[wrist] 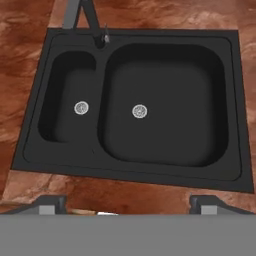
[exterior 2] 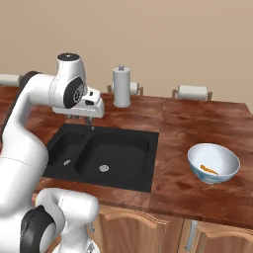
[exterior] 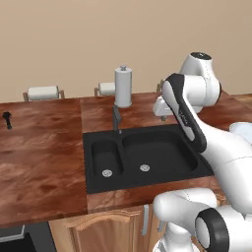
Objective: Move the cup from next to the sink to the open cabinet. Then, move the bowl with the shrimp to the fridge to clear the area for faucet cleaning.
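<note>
I found the hand (wrist: 127,202) hovering over the black double-basin sink (wrist: 135,107), fingers spread wide and empty. The white blue-patterned bowl (exterior 2: 213,163) with the orange shrimp (exterior 2: 209,170) sat on the wooden worktop (exterior 2: 183,143) at the sink's three o'clock; I judged its fridge transfer outstanding.

The white arm bends up high, then folds over at the top and reaches forward. In the left base view it climbs from the 5 o'clock corner up toward 1 o'clock. In the right base view it climbs from 7 o'clock toward 10 o'clock. The hand points down. The jaws (wrist: 128,202) are spread wide apart with nothing between them, the two dark fingertips (wrist: 50,204) poking up at 7 and 5 o'clock.
</note>
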### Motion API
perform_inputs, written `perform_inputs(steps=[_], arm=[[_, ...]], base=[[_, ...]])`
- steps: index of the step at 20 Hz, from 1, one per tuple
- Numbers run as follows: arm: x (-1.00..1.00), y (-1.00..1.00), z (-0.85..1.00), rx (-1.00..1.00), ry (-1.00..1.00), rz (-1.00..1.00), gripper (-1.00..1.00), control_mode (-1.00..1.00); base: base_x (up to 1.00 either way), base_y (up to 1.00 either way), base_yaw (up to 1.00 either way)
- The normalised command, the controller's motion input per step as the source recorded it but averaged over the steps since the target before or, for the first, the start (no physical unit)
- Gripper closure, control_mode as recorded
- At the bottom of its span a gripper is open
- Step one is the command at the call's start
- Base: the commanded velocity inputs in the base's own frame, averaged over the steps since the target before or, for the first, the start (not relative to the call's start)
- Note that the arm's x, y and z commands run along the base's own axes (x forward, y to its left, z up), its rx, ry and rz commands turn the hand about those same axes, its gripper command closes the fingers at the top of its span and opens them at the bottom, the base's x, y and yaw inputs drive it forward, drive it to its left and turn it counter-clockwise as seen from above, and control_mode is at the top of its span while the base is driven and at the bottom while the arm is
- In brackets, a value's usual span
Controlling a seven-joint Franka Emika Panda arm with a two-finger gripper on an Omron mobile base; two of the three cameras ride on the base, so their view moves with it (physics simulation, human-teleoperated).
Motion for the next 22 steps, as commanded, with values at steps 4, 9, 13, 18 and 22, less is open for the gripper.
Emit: perform_inputs(steps=[4,9,13,18,22], arm=[[0.0,0.0,0.0,0.0,0.0,0.0,-1.0,1.0],[0.0,0.0,0.0,0.0,0.0,0.0,-1.0,1.0],[0.0,0.0,0.0,0.0,0.0,0.0,-1.0,1.0],[0.0,0.0,0.0,0.0,0.0,0.0,-1.0,1.0],[0.0,0.0,0.0,0.0,0.0,0.0,-1.0,1.0]], base=[[-0.66,-0.88,-0.08],[-0.12,-1.0,-0.1],[0.04,-1.0,-0.07],[0.3,-0.98,0.0],[0.25,-0.6,0.02]])
